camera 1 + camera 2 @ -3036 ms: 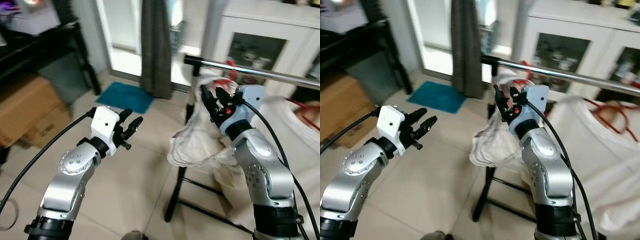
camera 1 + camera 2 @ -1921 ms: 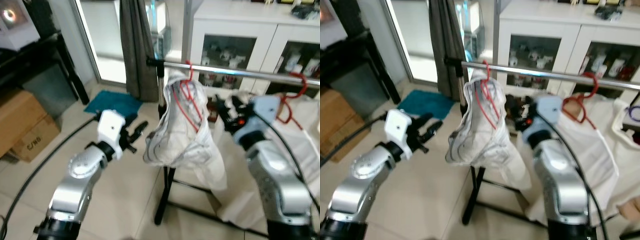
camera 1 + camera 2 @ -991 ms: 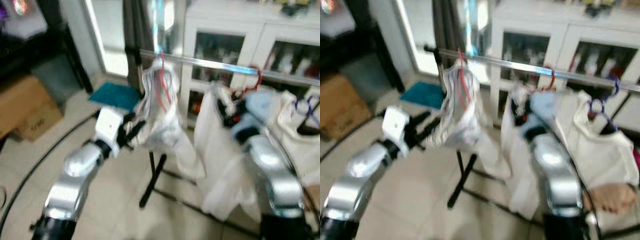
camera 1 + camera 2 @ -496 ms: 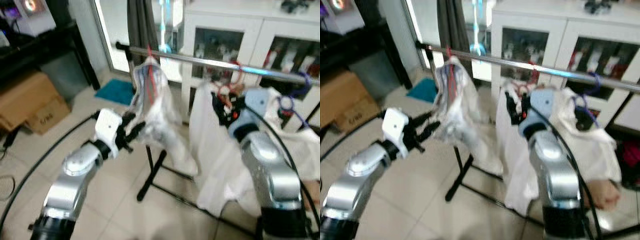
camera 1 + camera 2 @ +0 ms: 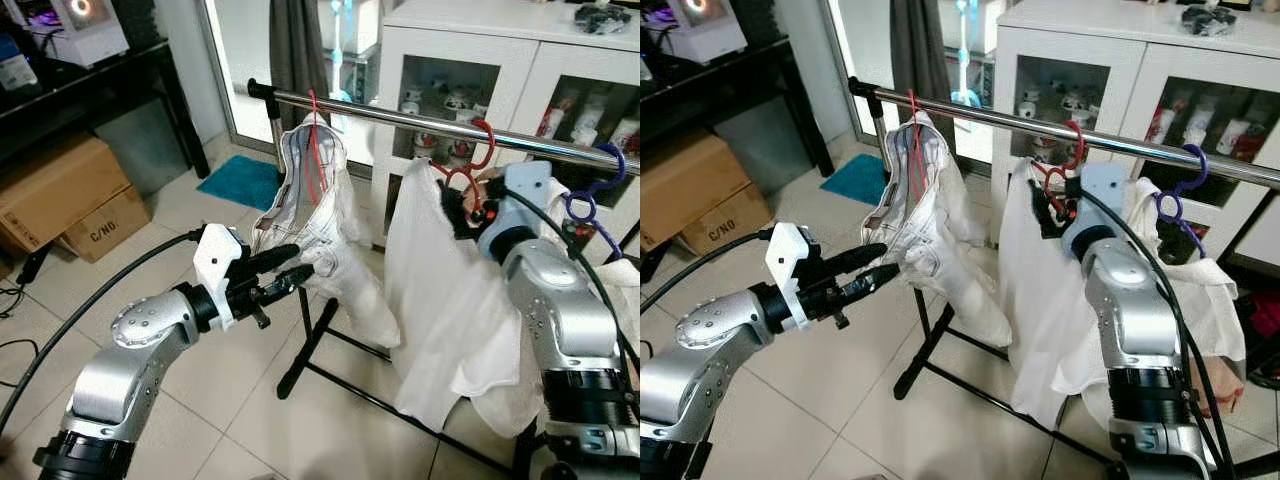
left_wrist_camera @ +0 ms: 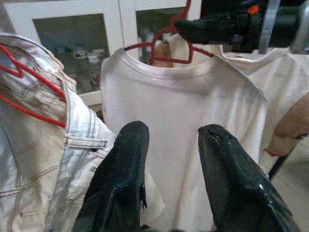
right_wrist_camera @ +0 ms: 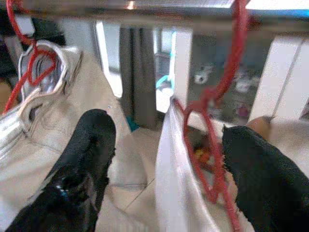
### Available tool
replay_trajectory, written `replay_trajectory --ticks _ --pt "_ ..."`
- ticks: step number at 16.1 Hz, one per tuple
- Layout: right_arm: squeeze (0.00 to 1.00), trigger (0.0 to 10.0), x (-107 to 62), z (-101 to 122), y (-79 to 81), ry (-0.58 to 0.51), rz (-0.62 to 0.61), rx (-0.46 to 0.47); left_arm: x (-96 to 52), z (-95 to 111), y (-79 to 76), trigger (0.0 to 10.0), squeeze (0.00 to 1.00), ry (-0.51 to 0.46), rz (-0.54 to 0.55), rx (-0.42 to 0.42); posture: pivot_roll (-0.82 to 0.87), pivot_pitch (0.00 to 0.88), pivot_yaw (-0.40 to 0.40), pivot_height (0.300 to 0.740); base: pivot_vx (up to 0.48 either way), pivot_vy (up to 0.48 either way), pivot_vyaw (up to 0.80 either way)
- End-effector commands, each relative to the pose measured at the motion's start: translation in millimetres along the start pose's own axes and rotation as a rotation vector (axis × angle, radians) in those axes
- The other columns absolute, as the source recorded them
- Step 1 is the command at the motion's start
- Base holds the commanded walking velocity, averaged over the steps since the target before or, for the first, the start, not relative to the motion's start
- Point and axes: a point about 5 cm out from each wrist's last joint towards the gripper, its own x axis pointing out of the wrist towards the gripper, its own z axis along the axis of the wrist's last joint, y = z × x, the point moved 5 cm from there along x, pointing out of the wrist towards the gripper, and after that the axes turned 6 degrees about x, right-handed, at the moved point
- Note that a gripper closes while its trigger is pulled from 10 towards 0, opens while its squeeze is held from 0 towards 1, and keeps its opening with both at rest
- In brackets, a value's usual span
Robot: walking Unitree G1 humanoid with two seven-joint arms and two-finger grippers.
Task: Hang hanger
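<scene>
A chrome rail [image 5: 400, 114] carries a red hanger [image 5: 315, 140] holding pale jeans [image 5: 300, 215] at its left end. Further right, a second red hanger [image 5: 478, 165] holds a white T-shirt [image 5: 440, 300], its hook over the rail. My right gripper [image 7: 166, 128] is open just below the rail, one finger on each side of that hanger's red neck [image 7: 212, 121] without touching it. My left gripper [image 5: 290, 268] is open and empty, level with the jeans' waist, its fingertips [image 5: 872, 268] close to the denim.
A purple hanger [image 5: 592, 190] with another white garment hangs at the rail's right. The rack's black legs [image 5: 310, 345] spread over the tiled floor. A white glass-door cabinet [image 5: 480, 60] stands behind. Cardboard boxes [image 5: 60, 195] and a black table [image 5: 90, 90] are at left.
The view has swung along the rail. My right gripper let go of the jeans hanger, now hanging on the rail, and moved right to the T-shirt's hanger. My left gripper came closer to the jeans.
</scene>
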Motion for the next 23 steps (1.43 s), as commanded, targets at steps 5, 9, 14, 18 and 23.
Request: replay_trajectory --ticks 5,9,14,18,23 --pt "0.5 10.0 27.8 0 -27.6 0.077 -0.06 -0.003 -7.5 -3 -16.0 10.0 0.0 0.024 -0.089 -0.024 -0.06 0.0 0.051 0.74 0.0 0.0 0.0" --pt "0.0 10.0 41.0 12 -44.2 0.088 -0.106 -0.02 -10.6 -4 -20.7 10.0 0.0 0.027 -0.09 -0.034 -0.05 0.0 0.018 0.74 0.0 0.0 0.0" --pt "0.0 10.0 43.1 11 -48.5 0.126 -0.091 -0.005 -12.1 -6 -22.6 10.0 0.0 0.027 -0.076 -0.046 -0.06 0.0 0.0 0.74 0.0 0.0 0.0" --pt "0.0 0.0 42.4 -2 -55.6 0.215 -0.075 0.039 -11.6 -6 -24.7 10.0 0.0 0.032 -0.093 -0.049 -0.06 0.0 0.007 0.74 0.0 0.0 0.0" --pt "0.0 0.0 39.3 -13 -59.9 0.27 -0.056 0.081 -11.4 -7 -26.0 10.0 0.0 0.041 -0.117 -0.046 -0.06 0.0 0.015 0.74 0.0 0.0 0.0"
